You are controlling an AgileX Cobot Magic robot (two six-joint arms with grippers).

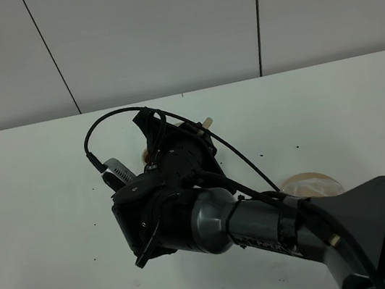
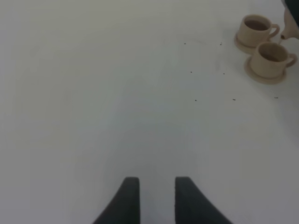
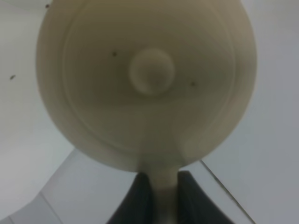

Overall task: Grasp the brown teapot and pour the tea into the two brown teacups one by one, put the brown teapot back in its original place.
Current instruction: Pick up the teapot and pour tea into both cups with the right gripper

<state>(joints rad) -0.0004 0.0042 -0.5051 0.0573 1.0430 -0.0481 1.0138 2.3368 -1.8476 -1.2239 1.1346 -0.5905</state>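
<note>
The brown teapot [image 3: 149, 74] fills the right wrist view, seen lid-on with its knob in the middle. My right gripper [image 3: 163, 198] is shut on its straight handle. In the left wrist view the teapot's spout [image 2: 289, 29] pokes in beside the two brown teacups [image 2: 254, 29] [image 2: 271, 58], each standing on a small saucer. From the high camera my right arm [image 1: 188, 211] reaches across the middle and hides the cups and most of the pot. The wide tan saucer [image 1: 316, 185], the original place, lies bare at the right. My left gripper [image 2: 156, 196] hangs open over bare table, far from the cups.
The white table [image 1: 42, 212] runs back to a grey panelled wall [image 1: 160, 32]. A few dark specks [image 2: 195, 99] dot the surface near the cups. A black cable [image 1: 102, 126] loops off the right wrist.
</note>
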